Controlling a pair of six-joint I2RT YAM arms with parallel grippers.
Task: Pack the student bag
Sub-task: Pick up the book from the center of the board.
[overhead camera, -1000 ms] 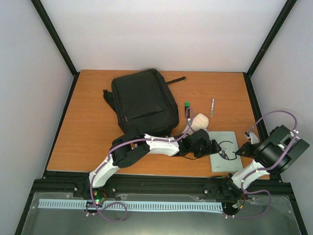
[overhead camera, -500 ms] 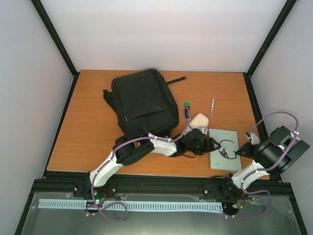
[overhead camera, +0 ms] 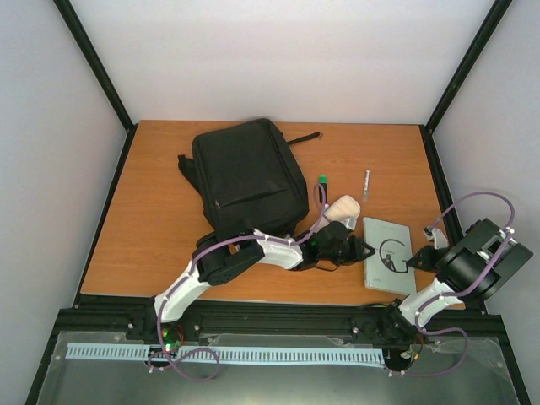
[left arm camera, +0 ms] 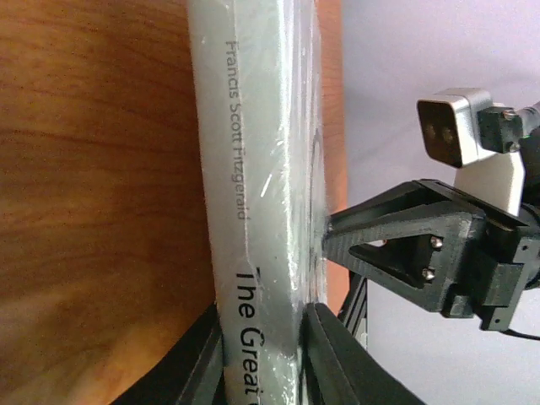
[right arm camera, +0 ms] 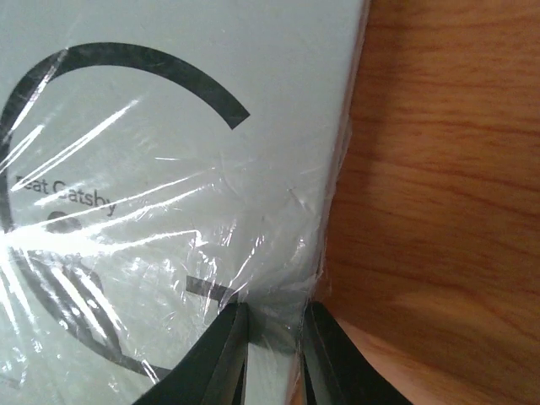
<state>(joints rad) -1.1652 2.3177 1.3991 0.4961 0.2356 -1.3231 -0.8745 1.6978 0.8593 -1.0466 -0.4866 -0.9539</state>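
Stretched low toward 3 o'clock, left arm (overhead camera: 278, 247); left gripper (left arm camera: 266, 337), wide moments earlier, clamps spine of pale shrink-wrapped paperback (overhead camera: 386, 251). Opposite edge pinched by right gripper (right arm camera: 274, 337). At 11 o'clock lies large black fabric backpack (overhead camera: 249, 177).

one big black bag (overhead camera: 249, 173). one grey book (overhead camera: 388, 253). one small cream pouch (overhead camera: 344, 207). one little tube (overhead camera: 321, 187) with a green top. one thin stick (overhead camera: 366, 183), maybe a pen. two robot arms: left arm (overhead camera: 221, 261), right arm (overhead camera: 434, 295).

Lab rig, white walls (overhead camera: 287, 59), black frame (overhead camera: 93, 66)
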